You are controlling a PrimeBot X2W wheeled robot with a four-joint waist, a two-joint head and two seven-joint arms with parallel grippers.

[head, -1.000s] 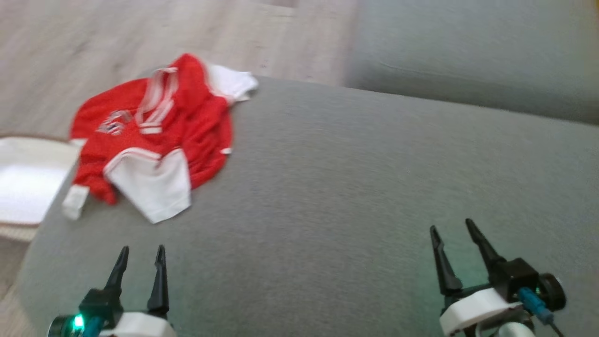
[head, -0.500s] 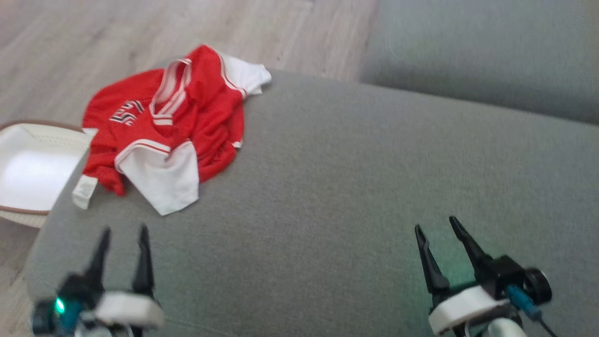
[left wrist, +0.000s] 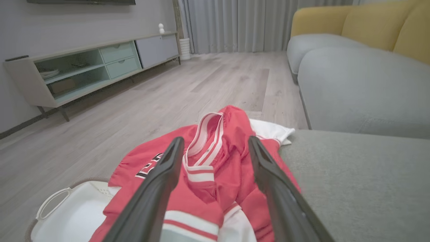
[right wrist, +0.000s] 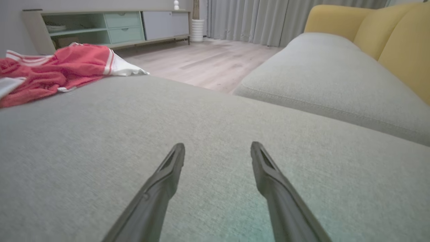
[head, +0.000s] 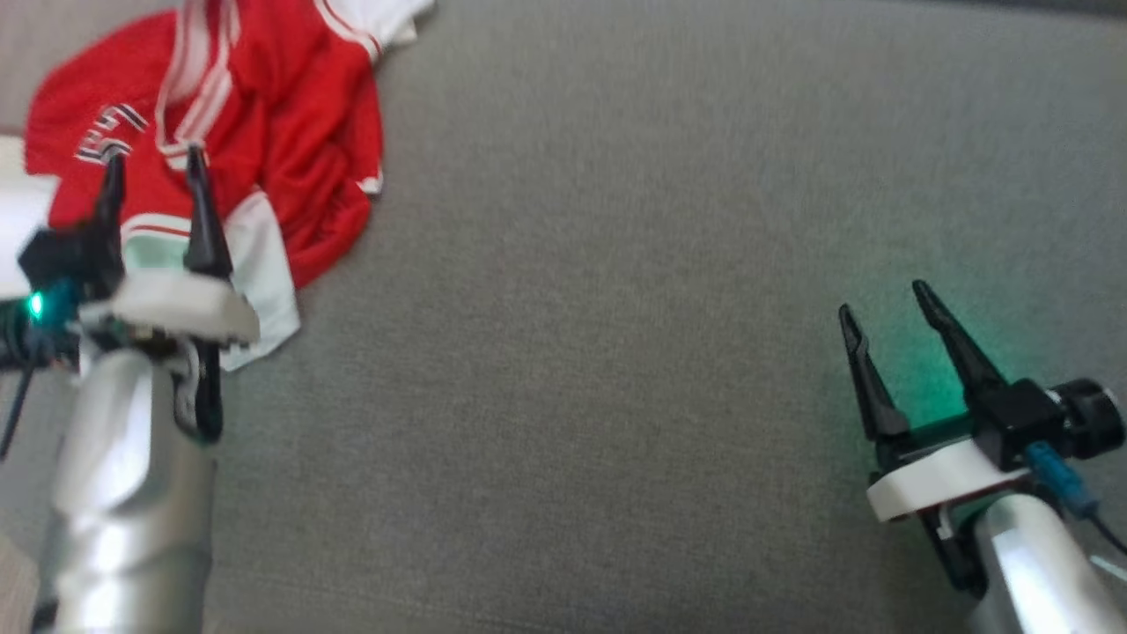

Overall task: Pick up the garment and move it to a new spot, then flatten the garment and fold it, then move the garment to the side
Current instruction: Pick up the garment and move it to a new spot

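- While the red-and-white garment (head: 290, 132) lies crumpled in the upper left of the head view, on the grey sofa cushion (head: 616, 308), the left jaws hang over its near edge, spread apart and empty.
- In the left wrist view the striped collar (left wrist: 201, 148) shows between the two fingers, with a white basket (left wrist: 67, 218) at lower left.
- The right jaws, at the lower right of the head view, stand spread and empty over the cushion, well apart from the garment.
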